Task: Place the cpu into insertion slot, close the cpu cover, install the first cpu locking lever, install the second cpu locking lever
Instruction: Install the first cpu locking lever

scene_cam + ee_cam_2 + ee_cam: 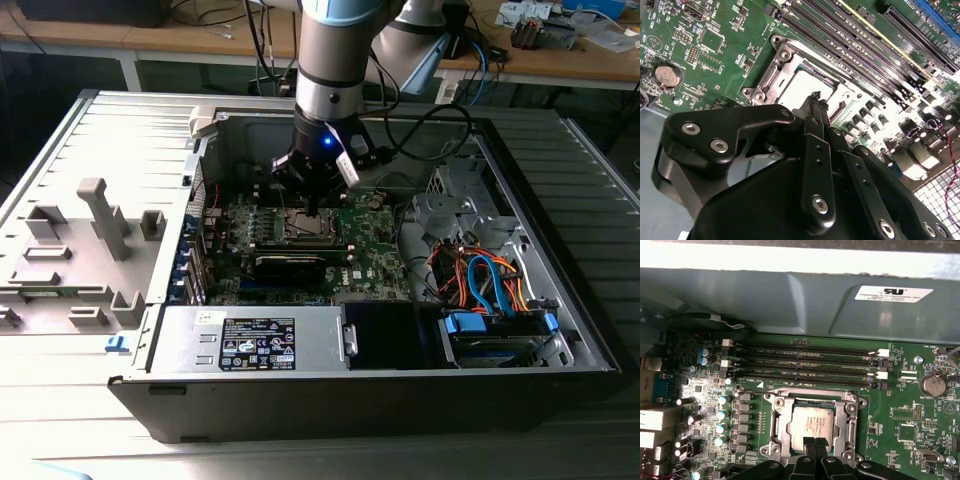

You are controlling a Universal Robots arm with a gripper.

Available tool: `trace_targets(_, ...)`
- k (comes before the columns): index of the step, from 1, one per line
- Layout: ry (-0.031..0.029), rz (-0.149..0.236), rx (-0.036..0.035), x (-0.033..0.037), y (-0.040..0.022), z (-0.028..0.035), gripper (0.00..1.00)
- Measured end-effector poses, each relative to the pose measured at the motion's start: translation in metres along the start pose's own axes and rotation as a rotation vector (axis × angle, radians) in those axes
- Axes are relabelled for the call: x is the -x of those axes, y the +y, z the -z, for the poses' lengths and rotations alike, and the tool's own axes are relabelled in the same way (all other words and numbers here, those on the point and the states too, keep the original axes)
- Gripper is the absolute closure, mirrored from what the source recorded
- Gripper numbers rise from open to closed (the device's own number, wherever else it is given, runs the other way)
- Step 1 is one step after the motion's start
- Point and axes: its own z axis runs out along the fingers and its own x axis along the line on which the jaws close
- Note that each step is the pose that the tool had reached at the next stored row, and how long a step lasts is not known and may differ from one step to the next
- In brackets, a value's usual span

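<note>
Hovering over the cpu (812,426) seated in the insertion slot (774,426), the gripper (815,444) is clenched, empty (chip light, rigid, fragile; grip edges only).

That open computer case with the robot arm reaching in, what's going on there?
A robot arm is working inside the case, its hand hanging right over the cpu. The cpu already lies in the insertion slot on the green board, and the cpu cover frames it. The hand's fingertips are pinched together and hold nothing.
</note>
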Motion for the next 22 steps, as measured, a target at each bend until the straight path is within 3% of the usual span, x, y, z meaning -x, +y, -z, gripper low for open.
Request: trace_targets(22, -0.0001, 0.0, 0.0002, -0.0003, 0.0001, 0.0076, 0.89)
